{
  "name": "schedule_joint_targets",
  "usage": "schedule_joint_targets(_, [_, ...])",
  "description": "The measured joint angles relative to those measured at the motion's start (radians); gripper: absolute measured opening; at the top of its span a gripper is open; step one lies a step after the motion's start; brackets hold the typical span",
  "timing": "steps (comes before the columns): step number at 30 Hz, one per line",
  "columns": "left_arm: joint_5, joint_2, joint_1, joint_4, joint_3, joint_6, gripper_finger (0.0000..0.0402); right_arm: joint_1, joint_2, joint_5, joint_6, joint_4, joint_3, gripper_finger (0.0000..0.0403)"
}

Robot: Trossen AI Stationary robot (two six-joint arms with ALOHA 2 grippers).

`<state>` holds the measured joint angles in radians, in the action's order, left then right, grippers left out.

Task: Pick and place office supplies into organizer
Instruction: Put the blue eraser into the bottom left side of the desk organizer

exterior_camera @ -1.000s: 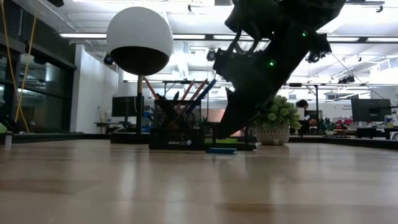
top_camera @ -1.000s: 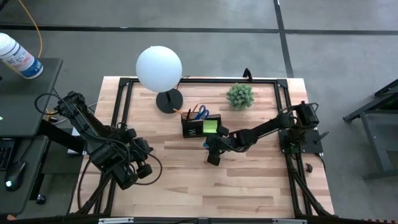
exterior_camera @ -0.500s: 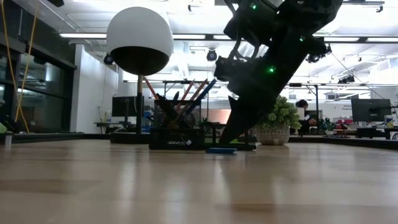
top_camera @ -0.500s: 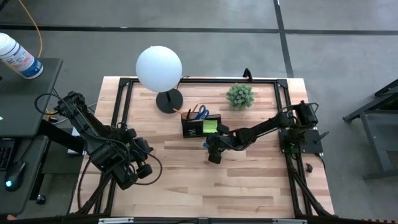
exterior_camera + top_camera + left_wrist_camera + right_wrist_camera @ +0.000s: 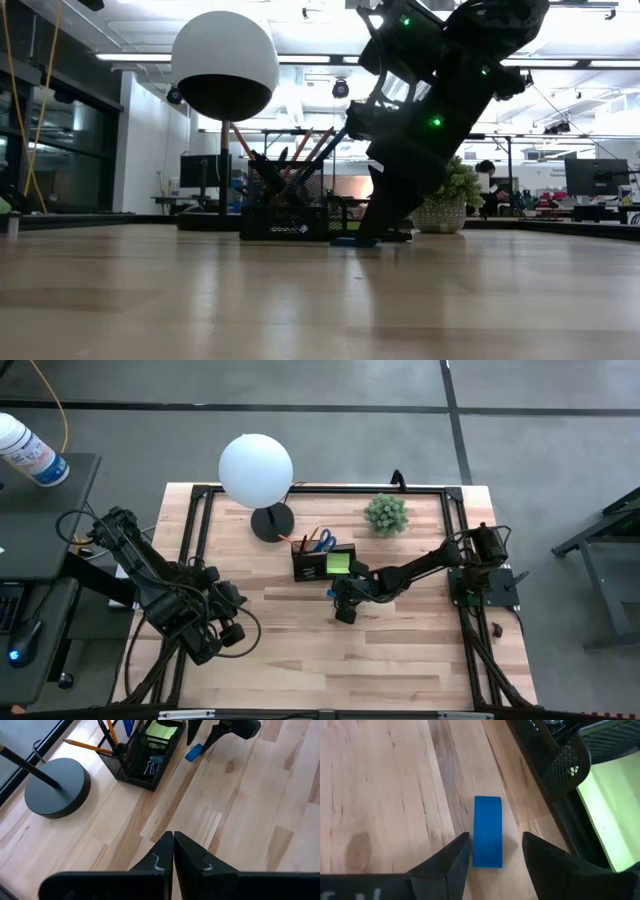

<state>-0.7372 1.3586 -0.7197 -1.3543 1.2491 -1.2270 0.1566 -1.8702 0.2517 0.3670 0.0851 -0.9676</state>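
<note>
On the left of the worktop [image 5: 300,650], the left gripper [image 5: 173,851] hangs idle well away from the supplies, its fingers pressed together with nothing between them.

Further right, near the far edge, stands the white globe lamp [image 5: 256,468] on its round black base [image 5: 56,787]. Just beside the base sits the mesh organizer [image 5: 322,564]. It already holds the orange pencils [image 5: 84,746], the blue-handled scissors [image 5: 325,541], some small clips [image 5: 150,766] in a low tray, and the lime-green sticky-note pad [image 5: 614,810] in the compartment nearest the right arm.

One supply is left out: the small blue block [image 5: 487,831], lying flat on the wood just in front of the organizer's corner, close to it but not touching.

The right gripper [image 5: 492,851] is down at the block, fingers partly open with one on each long side. In the right wrist view the block sits slightly nearer one finger than the other, and its near end lies between the fingertips.

To do this pick well, the gripper probably wants a small sideways correction to centre the block, and it should reach worktop level before closing, since the block is thin and lies flat. Closing across the narrow width looks right. The mesh corner is close, so the nearer finger could catch it on the lift; a straight rise before moving over an open compartment would avoid that.

Just right of centre, near the far edge, the small potted plant [image 5: 385,513] stands clear of the work.
</note>
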Motion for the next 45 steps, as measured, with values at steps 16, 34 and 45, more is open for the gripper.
schedule_joint_targets(16, [0.0, 0.0, 0.0, 0.001, 0.0, 0.0, 0.0003, -0.032, 0.0, -0.055, -0.009, 0.004, 0.0, 0.0168])
schedule_joint_targets(34, [-0.023, 0.0, 0.0, 0.0, 0.0, 0.0, 0.0003, -0.042, 0.0, -0.12, -0.011, 0.017, -0.002, 0.0123])
schedule_joint_targets(45, [-0.023, 0.0, 0.0, 0.001, 0.0, 0.0, 0.0003, -0.041, 0.0, -0.134, -0.009, 0.02, -0.002, 0.0076])
